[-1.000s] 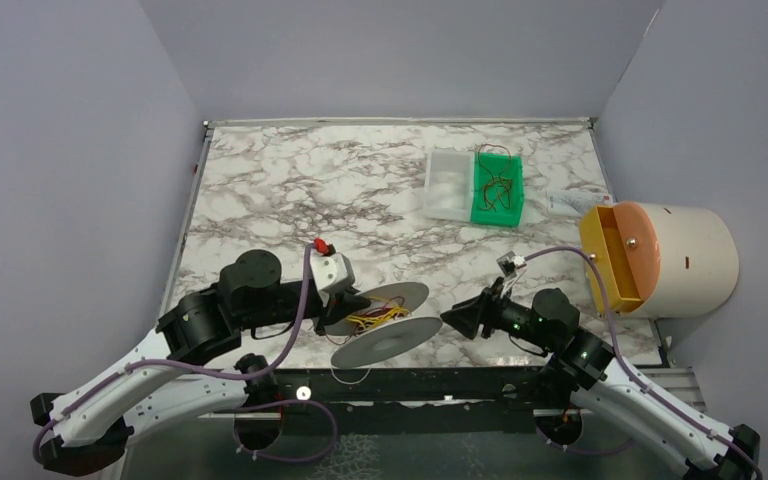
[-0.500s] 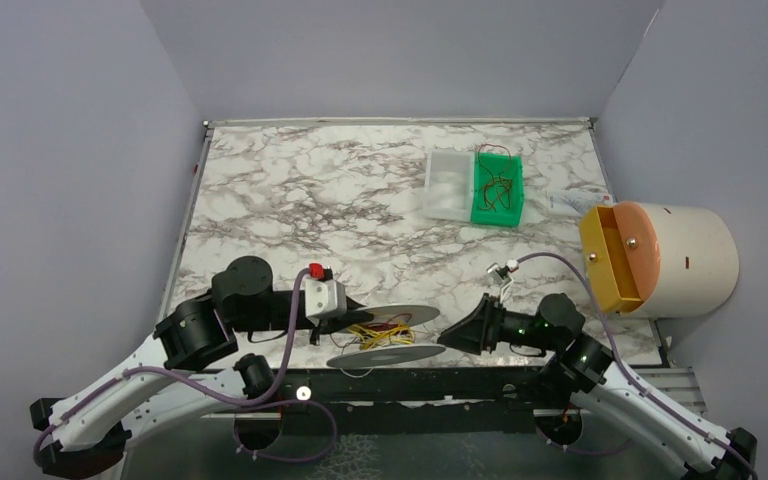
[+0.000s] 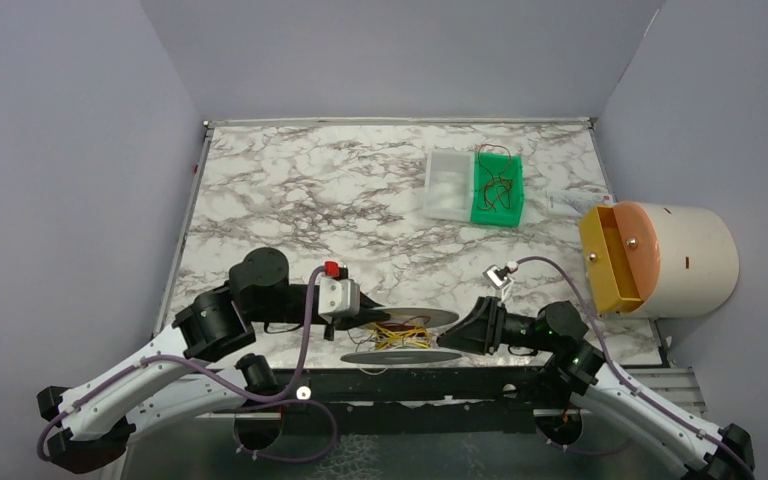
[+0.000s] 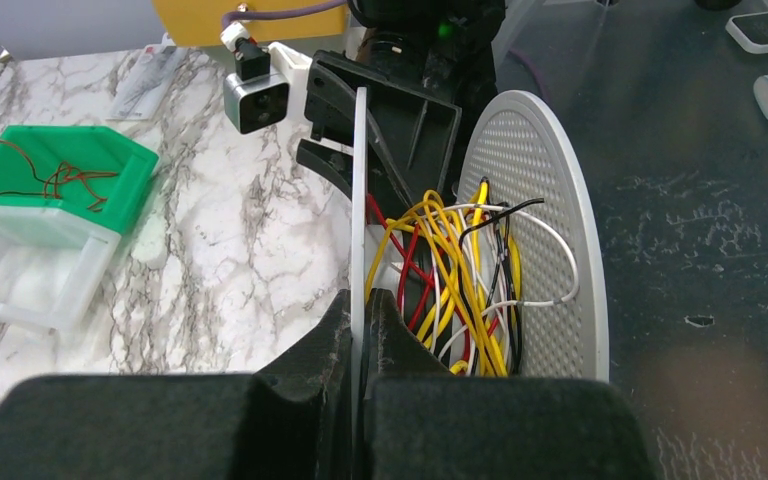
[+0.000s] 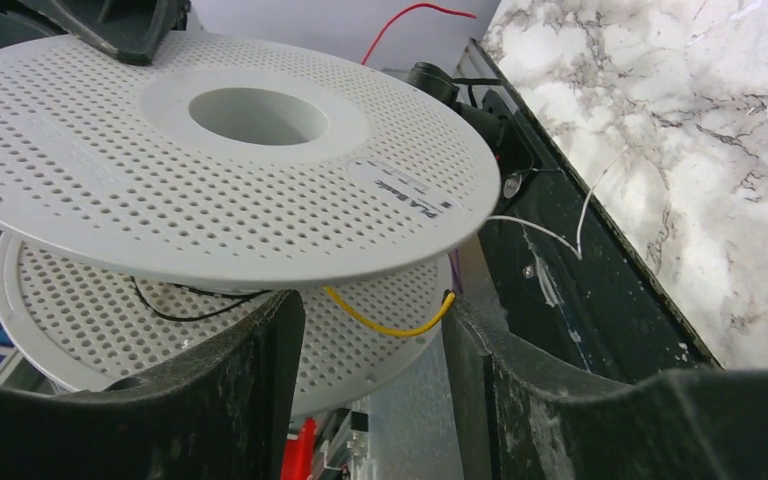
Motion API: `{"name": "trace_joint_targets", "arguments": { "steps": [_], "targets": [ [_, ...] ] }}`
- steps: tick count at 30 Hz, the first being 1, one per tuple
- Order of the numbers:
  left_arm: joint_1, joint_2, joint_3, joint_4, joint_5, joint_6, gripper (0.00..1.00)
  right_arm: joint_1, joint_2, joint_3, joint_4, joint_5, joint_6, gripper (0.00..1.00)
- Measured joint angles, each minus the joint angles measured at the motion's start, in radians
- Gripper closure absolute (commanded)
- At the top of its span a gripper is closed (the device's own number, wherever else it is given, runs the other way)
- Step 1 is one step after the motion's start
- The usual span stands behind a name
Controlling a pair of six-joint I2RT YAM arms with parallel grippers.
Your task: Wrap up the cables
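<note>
A translucent white spool [image 3: 405, 320] with two perforated discs hangs over the table's near edge. Thin yellow, red, white and black cables [image 3: 402, 336] lie bunched between the discs, plainly in the left wrist view [image 4: 450, 270]. My left gripper [image 4: 362, 305] is shut on the rim of one disc [image 4: 359, 180], reaching in from the left [image 3: 360, 318]. My right gripper [image 5: 370, 340] is open just right of the spool [image 3: 472, 330], facing its discs [image 5: 210, 150]. A yellow cable loop [image 5: 390, 322] sags from between the discs and touches the right finger's inner edge.
A green bin [image 3: 498, 190] with reddish-brown wires stands at the back right beside a white bin [image 3: 448, 185]. A cream drum with an orange drawer [image 3: 660, 255] stands off the right edge. The black frame rail [image 3: 410, 385] runs under the spool.
My left gripper has carried the spool right and turned it, so its discs now show edge-on from above. My right gripper has moved toward the near edge, close to the spool.
</note>
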Motion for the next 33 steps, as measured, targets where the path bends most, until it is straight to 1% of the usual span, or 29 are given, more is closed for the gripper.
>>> {"name": "trace_joint_targets", "arguments": {
  "steps": [2, 6, 11, 12, 19, 25, 33],
  "targets": [
    [0.0, 0.018, 0.0, 0.007, 0.004, 0.0, 1.0, 0.0, 0.0, -0.009, 0.024, -0.001, 0.014, 0.53],
    [0.0, 0.034, 0.0, 0.019, 0.011, -0.002, 1.0, 0.0, -0.022, -0.028, 0.058, 0.0, 0.04, 0.72],
    [0.0, 0.034, 0.0, 0.039, 0.011, -0.003, 1.0, 0.0, -0.085, -0.047, 0.06, 0.001, 0.068, 0.97],
    [0.0, 0.034, 0.0, 0.042, 0.011, -0.003, 1.0, 0.0, -0.099, -0.047, 0.056, 0.002, 0.07, 0.99],
    [0.0, 0.032, 0.0, 0.065, 0.01, -0.004, 1.0, 0.0, -0.177, -0.047, 0.036, 0.012, 0.087, 0.99],
    [0.0, 0.024, 0.0, 0.099, -0.002, -0.02, 1.0, 0.0, -0.185, -0.048, -0.002, 0.031, 0.089, 0.99],
    [0.0, -0.035, 0.0, 0.138, -0.072, -0.045, 1.0, 0.0, -0.193, -0.048, -0.04, 0.07, 0.091, 0.99]
  ]
}}
